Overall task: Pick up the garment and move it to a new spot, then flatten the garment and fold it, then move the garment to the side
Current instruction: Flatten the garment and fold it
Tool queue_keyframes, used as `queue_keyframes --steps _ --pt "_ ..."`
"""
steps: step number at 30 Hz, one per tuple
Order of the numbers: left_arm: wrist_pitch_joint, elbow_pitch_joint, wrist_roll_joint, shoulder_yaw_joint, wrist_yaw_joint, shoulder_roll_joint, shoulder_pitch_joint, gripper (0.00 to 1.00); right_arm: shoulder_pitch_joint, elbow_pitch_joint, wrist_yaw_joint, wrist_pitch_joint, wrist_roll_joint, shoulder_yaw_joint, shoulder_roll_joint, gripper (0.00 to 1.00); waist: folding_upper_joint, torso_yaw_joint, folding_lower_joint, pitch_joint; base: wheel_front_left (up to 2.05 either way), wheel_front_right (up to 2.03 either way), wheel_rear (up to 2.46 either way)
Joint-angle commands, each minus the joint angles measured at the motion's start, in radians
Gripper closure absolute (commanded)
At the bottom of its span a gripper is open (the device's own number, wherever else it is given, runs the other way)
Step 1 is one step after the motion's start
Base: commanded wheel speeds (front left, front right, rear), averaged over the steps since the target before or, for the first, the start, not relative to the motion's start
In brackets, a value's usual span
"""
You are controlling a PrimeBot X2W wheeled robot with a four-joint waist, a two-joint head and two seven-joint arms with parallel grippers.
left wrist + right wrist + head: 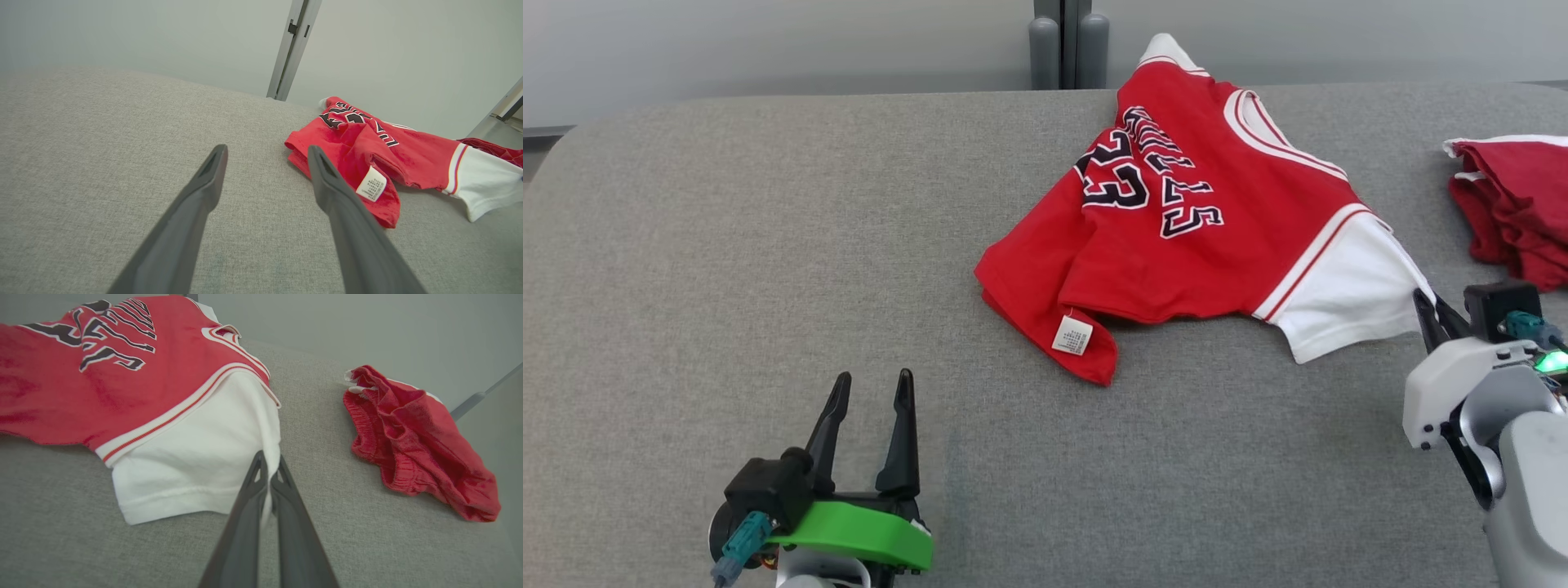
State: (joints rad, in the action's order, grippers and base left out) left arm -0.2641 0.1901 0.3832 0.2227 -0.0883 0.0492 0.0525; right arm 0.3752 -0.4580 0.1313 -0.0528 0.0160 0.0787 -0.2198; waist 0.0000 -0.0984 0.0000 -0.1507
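Though the left tool [874,384] rests at lower left of the head view w/ fingers spread wide, bare bench [727,245] showing btwn them, the right tool [270,457] is pressed together on cloth: at the centre of the right wrist view its tips pinch the edge of the white sleeve [196,457]. That sleeve belongs to the shirt [1201,237], red w/ black lettering, lying crumpled on the grey bench in the upper middle of the head view, far end reaching the bench's back edge. A white label [1072,335] sticks out at the hem, lower left of the shirt. Left tool is well apart from it. Red shorts [1515,204] lie bunched at the right edge, near the sleeve, not touching.
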Motion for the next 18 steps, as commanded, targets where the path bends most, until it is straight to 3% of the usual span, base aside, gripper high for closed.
queue_keyframes --steps 1,11,12,13,14,18 --pt "0.000 0.001 -0.005 -0.001 -0.006 0.003 0.009 0.00 -0.045 0.044 -0.001 -0.027 0.001 0.023 0.002 1.00 0.0000 0.006 0.0000 -0.005 0.00 0.00 0.00" --pt "0.000 0.021 -0.022 0.026 -0.017 0.002 0.024 0.00 -0.229 0.278 -0.001 -0.156 -0.008 0.190 0.053 1.00 0.0000 0.031 0.0000 -0.003 0.00 0.00 0.00" --pt "0.000 0.024 -0.024 0.033 -0.019 0.002 0.025 0.00 -0.237 0.285 -0.001 -0.158 -0.014 0.194 0.058 0.82 0.0000 0.035 0.0000 -0.001 0.00 0.00 0.00" --pt "0.000 0.027 -0.025 0.038 -0.021 0.003 0.026 0.00 -0.241 0.290 -0.001 -0.156 -0.018 0.199 0.064 0.55 0.0000 0.037 0.0000 0.000 0.00 0.00 0.00" --pt "0.000 0.032 -0.026 0.045 -0.022 0.003 0.026 0.00 -0.243 0.294 -0.001 -0.147 -0.023 0.201 0.071 0.00 0.0000 0.040 0.0000 0.003 0.00 0.00 0.00" --pt "0.000 0.046 -0.027 0.064 -0.025 0.003 0.028 0.00 -0.241 0.321 -0.001 -0.115 -0.036 0.207 0.097 0.00 0.0000 0.052 0.0000 0.018 0.00 0.00 0.00"
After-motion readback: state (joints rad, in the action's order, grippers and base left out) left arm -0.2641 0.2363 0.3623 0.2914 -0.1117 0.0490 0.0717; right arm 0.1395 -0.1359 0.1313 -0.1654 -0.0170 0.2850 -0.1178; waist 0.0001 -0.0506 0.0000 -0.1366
